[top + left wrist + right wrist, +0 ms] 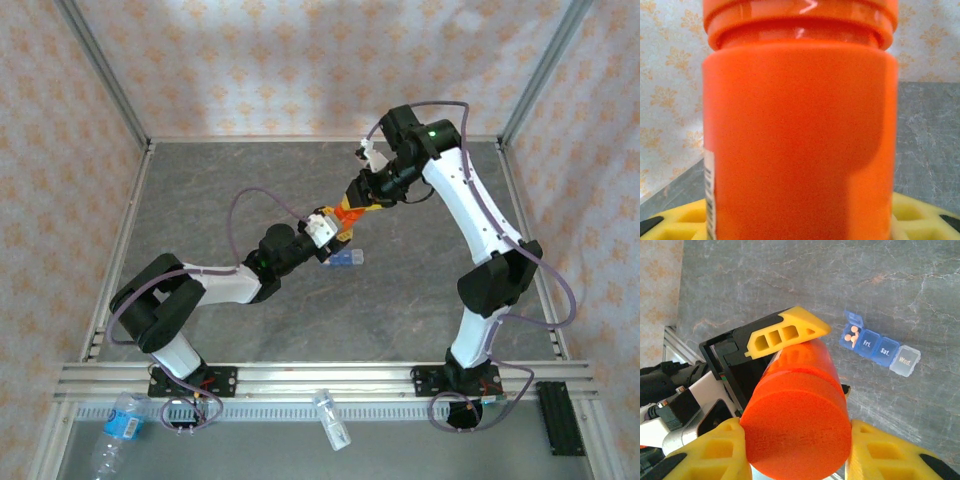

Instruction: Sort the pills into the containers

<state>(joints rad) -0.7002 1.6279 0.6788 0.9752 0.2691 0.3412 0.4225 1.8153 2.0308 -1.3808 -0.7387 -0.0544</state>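
Lying on the worktop [765, 280], the containers [879, 346] show one open end compartment holding pale pills [853, 335]; left hand [335, 222] and right hand [362, 200] both grip the orange vial [795, 430].

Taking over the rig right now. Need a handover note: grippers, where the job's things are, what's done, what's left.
Grippers: left gripper shut on the body of the orange vial, held off the table; right gripper shut on the cap, which is on the vial.
Things: pill organizer lies flat on the table, apart from both grippers. Its end compartment is open with a few pills inside; Fri., Sat. and Wed. lids are closed.
Done: some pills in one compartment.
Left: probably uncap the vial and fill the rest; contents of the closed compartments can't be told.
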